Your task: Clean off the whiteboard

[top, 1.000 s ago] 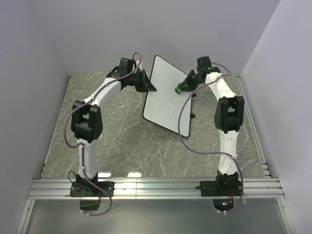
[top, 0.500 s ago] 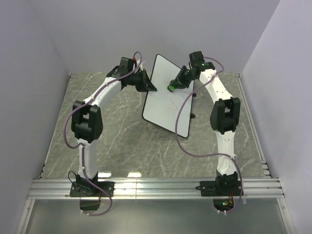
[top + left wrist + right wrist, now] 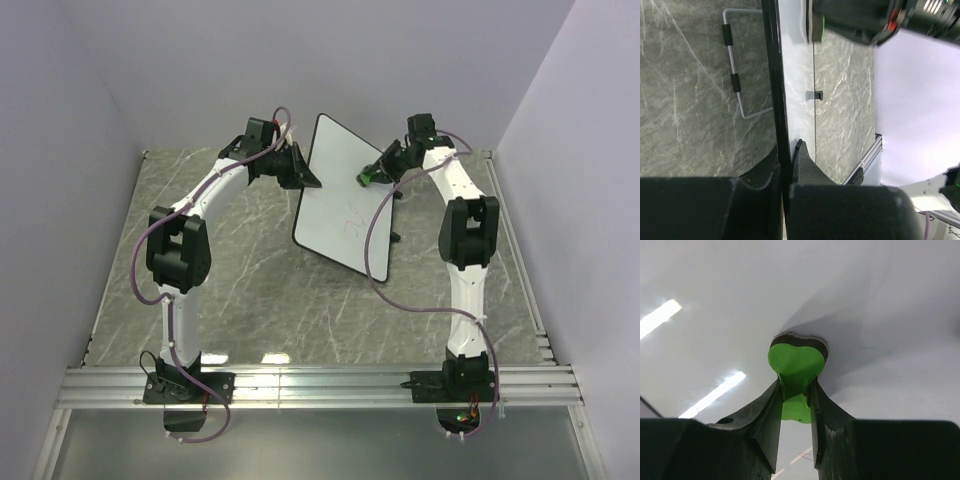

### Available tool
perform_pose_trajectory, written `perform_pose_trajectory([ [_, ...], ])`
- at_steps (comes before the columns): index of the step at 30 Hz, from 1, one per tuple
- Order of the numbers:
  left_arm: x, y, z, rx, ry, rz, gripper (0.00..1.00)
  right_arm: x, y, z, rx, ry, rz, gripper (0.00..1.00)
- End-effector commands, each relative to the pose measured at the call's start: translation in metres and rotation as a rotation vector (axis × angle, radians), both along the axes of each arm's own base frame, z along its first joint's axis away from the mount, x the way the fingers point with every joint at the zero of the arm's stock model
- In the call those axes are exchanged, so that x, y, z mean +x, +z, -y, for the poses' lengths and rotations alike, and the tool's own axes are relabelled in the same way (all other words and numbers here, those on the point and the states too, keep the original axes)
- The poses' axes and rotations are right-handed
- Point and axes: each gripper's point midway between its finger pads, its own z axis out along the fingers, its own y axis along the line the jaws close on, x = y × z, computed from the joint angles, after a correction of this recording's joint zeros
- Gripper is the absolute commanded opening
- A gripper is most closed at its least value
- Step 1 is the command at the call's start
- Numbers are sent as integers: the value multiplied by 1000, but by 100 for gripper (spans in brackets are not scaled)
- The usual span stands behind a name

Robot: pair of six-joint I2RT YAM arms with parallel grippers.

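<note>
The whiteboard (image 3: 345, 200), white with a thin black rim, stands tilted near the table's middle back, with faint pen marks near its centre. My left gripper (image 3: 308, 180) is shut on the board's left rim (image 3: 777, 90), seen edge-on in the left wrist view. My right gripper (image 3: 377, 172) is shut on a small green eraser (image 3: 796, 371) and presses its dark felt face against the board's surface (image 3: 715, 290) near the upper right. The eraser also shows green in the top view (image 3: 367, 179). A faint red mark (image 3: 805, 457) lies on the board below the eraser.
The board's wire stand (image 3: 737, 85) rests on the grey marble table (image 3: 240, 270). Purple walls close in the back and sides. An aluminium rail (image 3: 320, 385) runs along the near edge by the arm bases. A purple cable (image 3: 385, 290) hangs in front of the board.
My right gripper slid the eraser left across the board half a second ago and has now moved back right to the upper right part. The left gripper kept its hold.
</note>
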Motion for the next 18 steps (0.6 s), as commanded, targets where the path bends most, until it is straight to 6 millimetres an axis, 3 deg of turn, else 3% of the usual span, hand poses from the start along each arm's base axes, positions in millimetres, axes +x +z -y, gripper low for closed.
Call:
perform_pose_trajectory([
  [1, -21, -48, -22, 248, -131, 59, 0, -63, -68, 14, -172, 48, -199, 0],
  [5, -21, -50, -19, 241, -140, 53, 0, -84, -59, 7, -168, 93, -203, 0],
  [9, -21, -52, -18, 237, -145, 46, 0, -84, -44, -14, -143, 136, -179, 0],
  [10, -20, -51, -17, 237, -146, 49, 0, -74, -33, -19, -127, 135, -141, 0],
  [12, -21, -49, -17, 235, -149, 54, 0, -62, -33, -23, -95, 107, -145, 0],
  [13, -22, -51, -17, 237, -150, 50, 0, -46, -21, -25, -72, 97, -94, 0],
  [18, -28, -51, -17, 240, -157, 47, 0, 0, -42, -14, 76, -41, -103, 0],
])
